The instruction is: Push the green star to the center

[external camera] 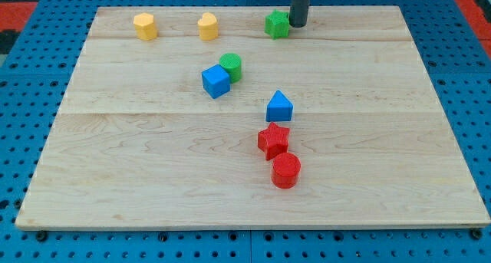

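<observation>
Green star (pixel 277 24), far edge of tabletop (pixel 153 179), tool at its right flank.

Item: small rigid block, judged light and hard, likely to slide readily on smooth wood and to swivel on its points if struck off-centre; no hold is possible, so contact belongs on its far side, square through the middle. My tip (pixel 298 25), a plain rod grasping nothing, stands touching or just beside the star's right. Nearby: yellow blocks (pixel 208 26) and (pixel 145 26) left; green cylinder (pixel 231 66), blue cube (pixel 215 81), blue block (pixel 279 107) nearer centre; red star (pixel 274 139), red cylinder (pixel 286 171) nearest.
</observation>
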Controlling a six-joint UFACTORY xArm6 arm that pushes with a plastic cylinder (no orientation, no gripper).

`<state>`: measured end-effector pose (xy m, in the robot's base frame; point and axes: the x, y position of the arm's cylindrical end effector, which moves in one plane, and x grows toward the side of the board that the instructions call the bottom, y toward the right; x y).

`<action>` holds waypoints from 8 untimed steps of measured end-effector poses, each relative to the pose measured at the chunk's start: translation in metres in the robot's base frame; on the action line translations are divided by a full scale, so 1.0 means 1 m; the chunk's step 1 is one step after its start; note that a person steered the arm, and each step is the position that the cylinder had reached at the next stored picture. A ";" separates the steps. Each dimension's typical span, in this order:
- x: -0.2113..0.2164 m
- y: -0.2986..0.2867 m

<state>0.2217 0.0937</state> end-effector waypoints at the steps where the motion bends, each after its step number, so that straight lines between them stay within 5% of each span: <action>1: -0.011 -0.048; 3: 0.070 -0.136; 5: 0.036 -0.062; 6: 0.076 -0.081; 8: 0.031 -0.035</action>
<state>0.2526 0.0591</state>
